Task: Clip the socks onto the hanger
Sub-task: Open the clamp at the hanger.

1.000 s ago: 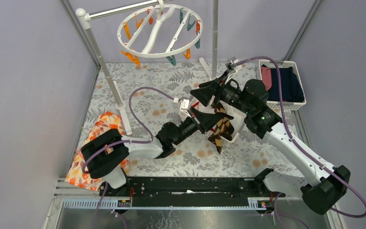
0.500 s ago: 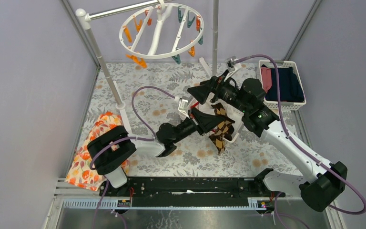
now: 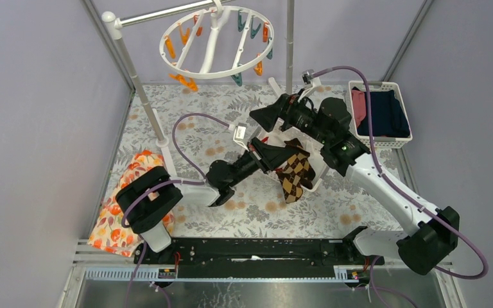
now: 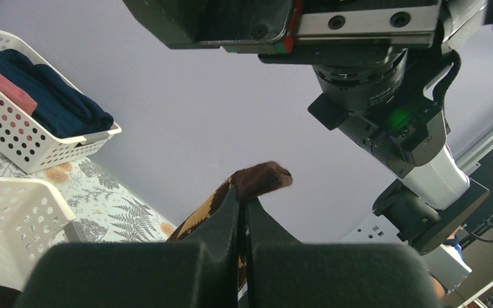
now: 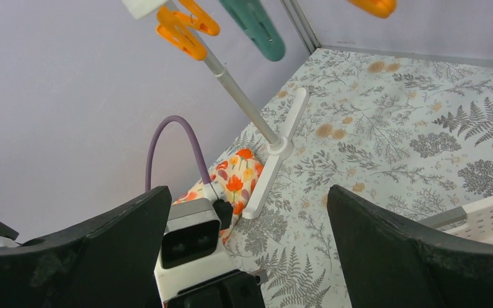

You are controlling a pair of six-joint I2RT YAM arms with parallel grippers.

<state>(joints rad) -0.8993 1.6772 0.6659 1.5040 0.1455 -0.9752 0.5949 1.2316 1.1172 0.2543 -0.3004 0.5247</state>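
**A:** Left jaws?

**B:** Clenched. They're pinching the argyle sock (image 3: 295, 170) just below its brown toe (image 4: 263, 178), which is sticking out above them in the left wrist view.

**A:** Where's the sock?

**B:** It's hanging off the end of the left arm (image 3: 231, 176), right of centre over the counter (image 3: 186, 135). It's dangling over the near wall of the white basket (image 3: 318, 174).

**A:** Right jaws?

**B:** Spread wide and gripping nothing. They're hovering just beyond the left jaws, on the far side, and facing left toward the stand pole (image 5: 241, 102).

**A:** Hanger?

**B:** The hanger (image 3: 209, 48) is hanging from the rail (image 3: 160, 14) at the far left, well apart from the sock. Orange clothespins (image 5: 180, 25) and teal clothespins (image 5: 253, 22) are dangling off its rim.

**A:** Anything else?

**B:** The perforated basket (image 3: 391, 138) holding navy and pink clothes is sitting far right. The orange floral cloth (image 3: 119, 212) is lying near left, beside the left arm's base.
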